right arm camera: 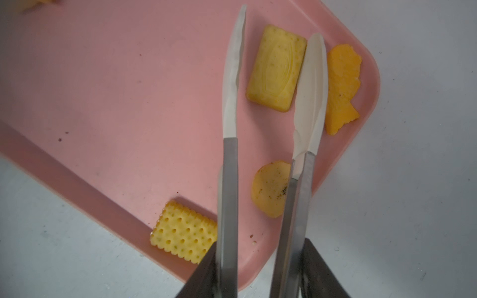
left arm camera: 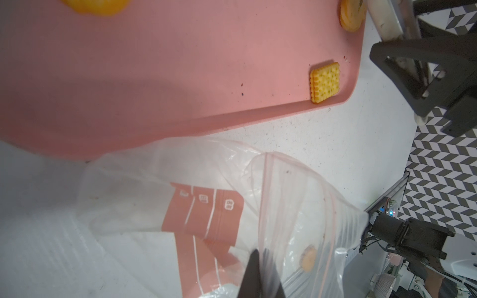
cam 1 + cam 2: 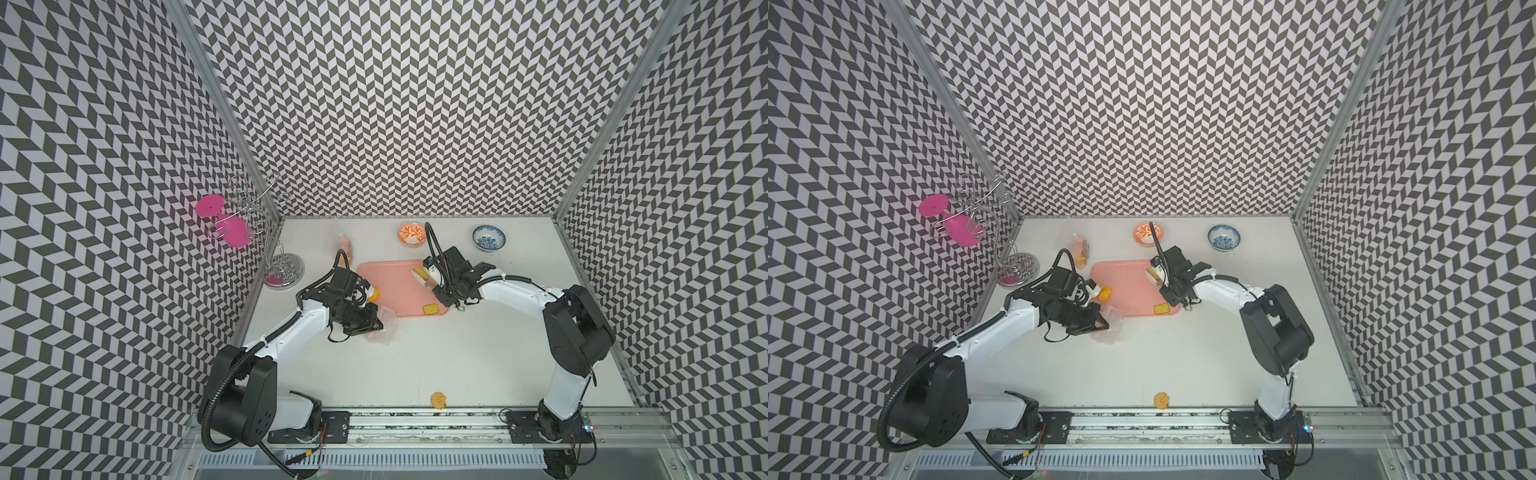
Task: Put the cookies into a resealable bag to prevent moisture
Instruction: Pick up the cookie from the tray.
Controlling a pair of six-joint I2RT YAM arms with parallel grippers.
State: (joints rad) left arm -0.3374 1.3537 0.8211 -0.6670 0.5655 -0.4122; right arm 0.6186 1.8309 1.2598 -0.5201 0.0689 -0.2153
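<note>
Several yellow-orange cookies lie on the pink tray (image 1: pixel 116 98): a rectangular one (image 1: pixel 276 68), a fish shape (image 1: pixel 340 87), a round one (image 1: pixel 269 189) and a dotted cracker (image 1: pixel 183 232). My right gripper (image 1: pixel 260 278) is shut on metal tongs (image 1: pixel 228 180). Their white tips straddle the rectangular cookie (image 3: pixel 420 273), one tip against its edge. My left gripper (image 2: pixel 260 276) is shut on the rim of the clear resealable bag (image 2: pixel 289 201), which gapes beside the tray's near left corner (image 3: pixel 384 326). A tan cookie (image 2: pixel 308 258) shows through the film; whether it lies inside, I cannot tell.
Another orange cookie (image 3: pixel 374 294) lies at the tray's left edge by my left wrist. One cookie (image 3: pixel 438 400) sits at the table's front edge. At the back are a second filled bag (image 3: pixel 345 249), an orange bowl (image 3: pixel 412 234) and a blue bowl (image 3: pixel 488 237). A wire glass rack (image 3: pixel 282 268) stands far left.
</note>
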